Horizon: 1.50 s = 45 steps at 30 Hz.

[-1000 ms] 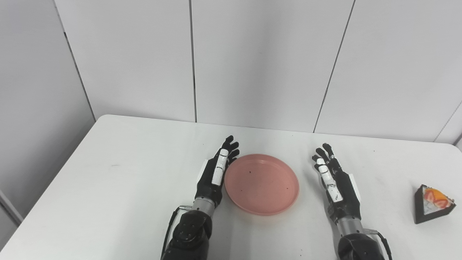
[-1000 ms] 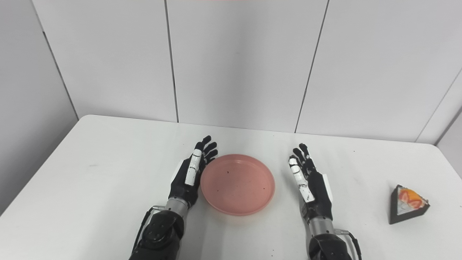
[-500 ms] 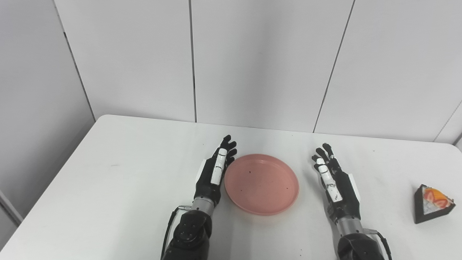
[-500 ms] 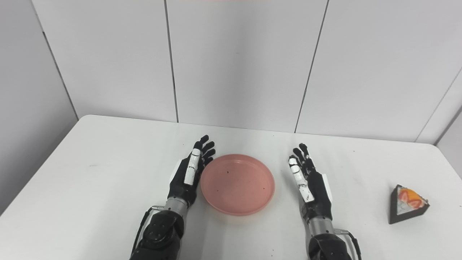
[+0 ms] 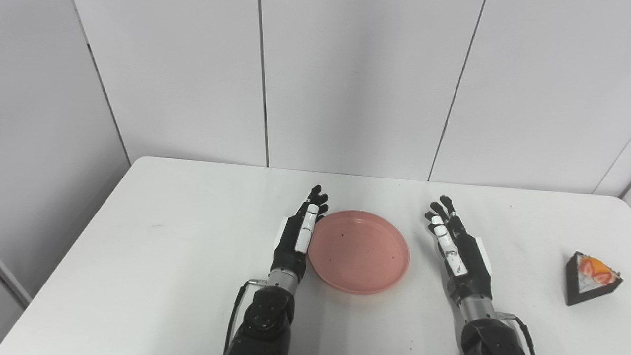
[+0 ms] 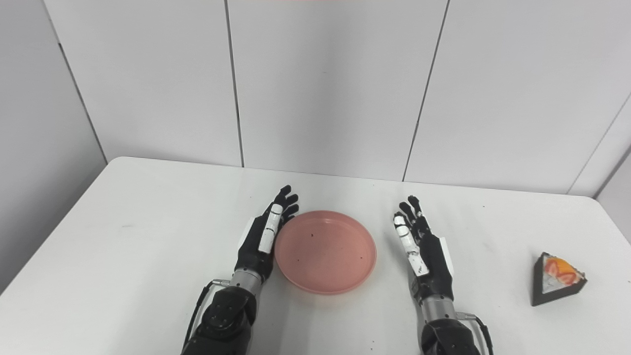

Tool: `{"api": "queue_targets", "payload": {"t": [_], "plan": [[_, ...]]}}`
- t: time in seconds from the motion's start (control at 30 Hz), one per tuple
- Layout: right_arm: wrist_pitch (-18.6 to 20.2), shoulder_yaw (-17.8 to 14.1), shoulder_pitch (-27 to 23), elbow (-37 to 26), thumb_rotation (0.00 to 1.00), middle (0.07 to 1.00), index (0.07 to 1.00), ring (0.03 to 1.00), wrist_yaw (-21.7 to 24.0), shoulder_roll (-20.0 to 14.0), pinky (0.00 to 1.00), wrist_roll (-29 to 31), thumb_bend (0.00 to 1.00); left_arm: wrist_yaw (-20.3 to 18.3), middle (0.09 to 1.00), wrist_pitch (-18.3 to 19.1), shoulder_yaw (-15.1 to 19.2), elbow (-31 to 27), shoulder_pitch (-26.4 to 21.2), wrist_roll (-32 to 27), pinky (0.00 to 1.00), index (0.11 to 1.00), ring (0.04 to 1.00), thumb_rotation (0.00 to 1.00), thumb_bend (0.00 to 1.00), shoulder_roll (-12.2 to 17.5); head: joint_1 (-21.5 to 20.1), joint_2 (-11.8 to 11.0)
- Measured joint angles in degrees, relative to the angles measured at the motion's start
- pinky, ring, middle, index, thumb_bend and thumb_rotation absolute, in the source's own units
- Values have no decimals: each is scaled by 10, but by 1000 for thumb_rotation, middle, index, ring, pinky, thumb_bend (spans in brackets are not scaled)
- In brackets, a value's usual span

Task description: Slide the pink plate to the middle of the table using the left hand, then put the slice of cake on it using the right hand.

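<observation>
The pink plate lies flat near the middle of the white table, with nothing on it. My left hand stands on edge, fingers straight and apart, pressed against the plate's left rim; it is open. My right hand is open too, held upright a short way right of the plate and not touching it. The slice of cake, a dark wedge with an orange and white top, sits far right near the table's edge, well beyond the right hand.
Grey wall panels rise behind the table's far edge. The table's left edge drops off beside a grey side panel.
My left hand drew slightly back, then came in again to the right against the plate's rim, nudging the plate a touch to the right. The right hand and the cake have stayed put.
</observation>
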Motion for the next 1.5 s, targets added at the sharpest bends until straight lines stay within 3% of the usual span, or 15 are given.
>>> {"api": "queue_targets", "payload": {"t": [0.47,0.83,0.97,1.17,1.3,1.5], "plan": [[0,0,5,-9,727,933,957,916,-12,-2,931,-20,604,8,964,-1,-4,17,-9,2,949,958,955,1000,665,-15,-11,5],[5,-23,6,-54,670,928,937,924,-25,-45,933,-38,583,15,969,-4,-5,26,-14,2,953,960,961,1000,674,-18,-23,9],[28,-25,1,-103,677,907,921,895,-35,-75,880,-73,560,17,969,-4,-5,27,-15,2,951,964,961,1000,651,-19,-25,10],[77,-40,-2,-165,600,877,891,881,-40,-141,822,-131,539,23,965,-12,-3,39,-22,2,954,954,956,1000,671,-21,-22,11],[130,-43,-2,-194,650,870,886,879,-43,-170,808,-174,564,23,966,-13,-3,40,-23,2,944,960,958,1000,645,-21,-26,11],[206,-31,-2,-241,561,858,871,846,-30,-214,773,-248,600,21,958,-13,-4,39,-23,1,940,955,951,1000,646,-21,-76,8]]}}
